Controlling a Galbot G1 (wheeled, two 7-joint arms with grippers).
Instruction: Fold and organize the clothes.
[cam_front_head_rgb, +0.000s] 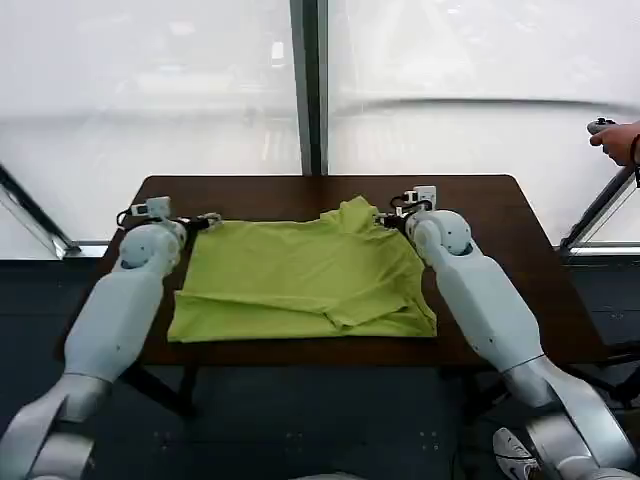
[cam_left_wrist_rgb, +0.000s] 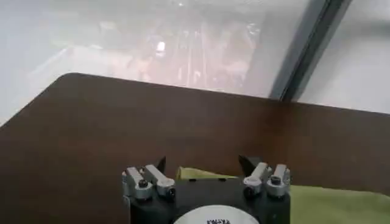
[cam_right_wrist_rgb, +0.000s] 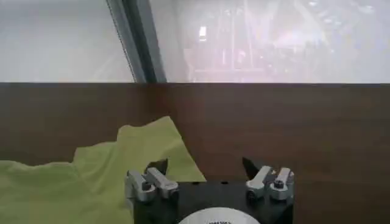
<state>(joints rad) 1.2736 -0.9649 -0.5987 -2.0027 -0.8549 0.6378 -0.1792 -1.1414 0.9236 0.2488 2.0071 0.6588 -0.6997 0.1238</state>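
Observation:
The clothes are one lime-green T-shirt (cam_front_head_rgb: 300, 275) lying roughly folded on the brown table (cam_front_head_rgb: 250, 190), with a bunched fold near its front right. My left gripper (cam_front_head_rgb: 207, 220) is at the shirt's far left corner. In the left wrist view this gripper (cam_left_wrist_rgb: 204, 163) is open, and a thin edge of the shirt (cam_left_wrist_rgb: 201, 175) lies just beneath it. My right gripper (cam_front_head_rgb: 393, 213) hovers at the far right corner, where the cloth rises in a peak. In the right wrist view that gripper (cam_right_wrist_rgb: 204, 164) is open, and the shirt (cam_right_wrist_rgb: 140, 155) reaches under one finger (cam_right_wrist_rgb: 157, 166).
Bare brown table (cam_left_wrist_rgb: 122, 122) stretches beyond both grippers to its far edge, with a window and a dark frame post (cam_front_head_rgb: 308, 85) behind. Stretches of table (cam_front_head_rgb: 500, 230) flank the shirt on either side.

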